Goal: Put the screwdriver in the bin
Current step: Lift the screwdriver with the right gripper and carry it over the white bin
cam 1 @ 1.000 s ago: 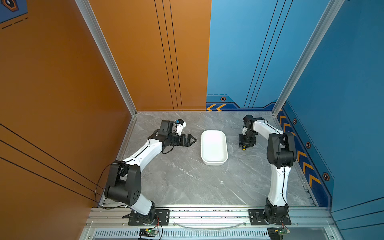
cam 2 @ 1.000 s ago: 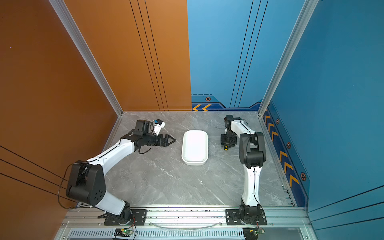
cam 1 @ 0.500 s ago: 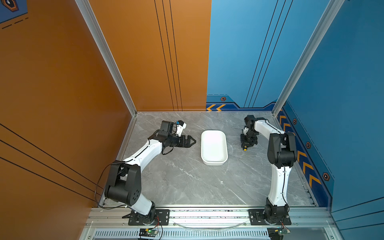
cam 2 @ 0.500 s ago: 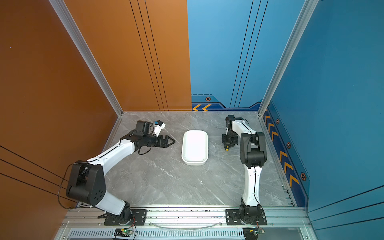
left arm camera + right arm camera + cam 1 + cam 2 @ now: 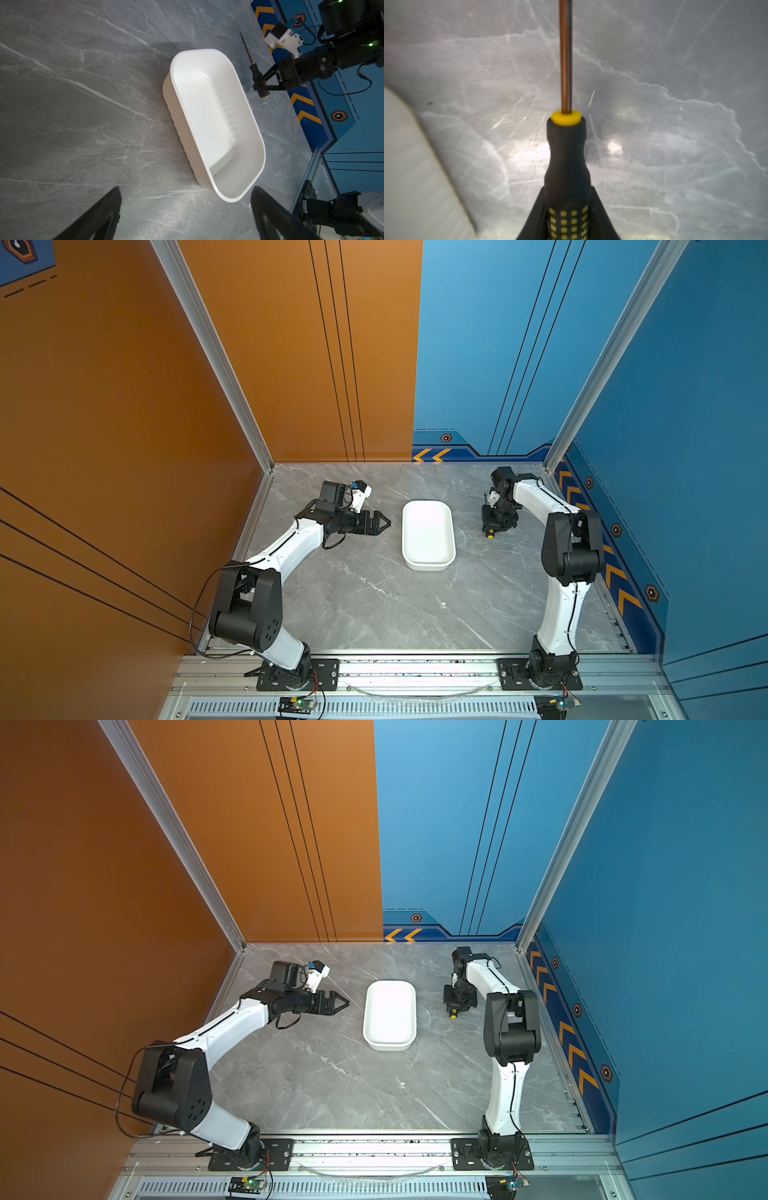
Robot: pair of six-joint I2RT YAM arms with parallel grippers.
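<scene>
Two colours of panel, an orange wall [image 5: 124,427] and a blue wall [image 5: 685,427], boxing a grey marbled table [image 5: 374,605] on three edges, with an aluminium rail [image 5: 415,668] along the near one. Wide bare tabletop between the rail and both sets of fingertips.

Along the blue wall's foot, orange chevrons [image 5: 615,576] and hexagon badges [image 5: 616,529], inner marks too small to make out. Small print on a black base plate [image 5: 299,200], too small to read.

White bin [image 5: 427,531] [image 5: 390,1013] [image 5: 214,116] between the two grippers, just ahead of the left gripper [image 5: 384,523] [image 5: 343,1003] [image 5: 186,190] and apart from it. Left fingers [image 5: 101,216] spread wide, grasping nothing.

Right gripper [image 5: 493,528] [image 5: 454,1008] [image 5: 259,84] [image 5: 568,218] pointing down beside the bin's long side, fingers [image 5: 600,220] clenched on the rear of the screwdriver [image 5: 491,535] [image 5: 453,1016] [image 5: 256,74] [image 5: 566,155] handle. Screwdriver outside the bin, roughly parallel to its long rim, shaft sticking out past the fingers toward the far wall, with a narrow strip of table between rim and handle. Resting on the table or just off it: cannot tell.
</scene>
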